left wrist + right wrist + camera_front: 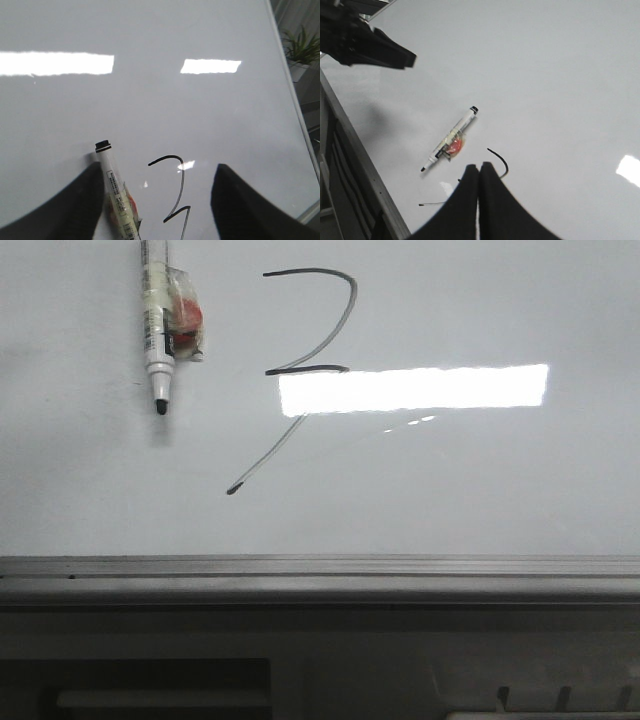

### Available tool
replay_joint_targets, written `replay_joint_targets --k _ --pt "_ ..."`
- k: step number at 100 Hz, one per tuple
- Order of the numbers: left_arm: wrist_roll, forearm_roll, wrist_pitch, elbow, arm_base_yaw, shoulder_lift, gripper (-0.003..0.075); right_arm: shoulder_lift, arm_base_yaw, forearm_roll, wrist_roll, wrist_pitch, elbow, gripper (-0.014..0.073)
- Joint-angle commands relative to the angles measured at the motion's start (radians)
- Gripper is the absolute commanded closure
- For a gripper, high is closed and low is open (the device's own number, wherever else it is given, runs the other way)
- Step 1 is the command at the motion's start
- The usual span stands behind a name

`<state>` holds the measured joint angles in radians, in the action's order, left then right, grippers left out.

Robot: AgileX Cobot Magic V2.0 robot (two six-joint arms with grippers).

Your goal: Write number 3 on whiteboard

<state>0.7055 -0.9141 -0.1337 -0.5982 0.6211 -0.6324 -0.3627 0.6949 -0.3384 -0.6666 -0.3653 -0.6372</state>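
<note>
The whiteboard (pixel 480 480) fills most of the front view. The number 3 (pixel 330 325) is drawn on it in thin black marker, with a long faint tail running down-left. A white marker (pixel 155 330), with tape and a red patch on its barrel, lies on the board left of the number, tip uncapped. In the left wrist view my left gripper (pixel 157 200) is open wide above the board, with the number (pixel 181 190) between its fingers and the marker (pixel 116 190) lying beside one finger (pixel 75 205). My right gripper (pixel 479 167) is shut and empty over the number (pixel 499 161).
A grey metal ledge (pixel 320 575) runs along the board's near edge, with dark framework below it. A bright rectangular light reflection (pixel 415 388) crosses the number. A potted plant (pixel 300 50) stands beyond the board's side edge. My left gripper's fingers (pixel 370 47) show in the right wrist view.
</note>
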Motion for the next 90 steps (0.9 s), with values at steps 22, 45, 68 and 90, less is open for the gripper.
replay_joint_targets --k 22,45,68,90 --pt "-0.002 0.090 -0.028 0.165 0.000 0.315 0.0741 0.233 -0.006 0.036 -0.001 0.219 0.252 0.0655" --pt "-0.002 0.088 -0.028 0.214 0.000 0.386 0.0741 0.260 -0.006 0.036 -0.001 0.217 0.332 0.0655" --pt "-0.002 0.088 -0.028 0.214 0.000 0.386 0.0741 0.260 -0.006 0.036 -0.001 0.213 0.352 0.0655" --pt "-0.002 0.088 -0.028 0.214 0.000 0.386 0.0741 0.260 -0.006 0.036 -0.001 0.215 0.352 0.0655"
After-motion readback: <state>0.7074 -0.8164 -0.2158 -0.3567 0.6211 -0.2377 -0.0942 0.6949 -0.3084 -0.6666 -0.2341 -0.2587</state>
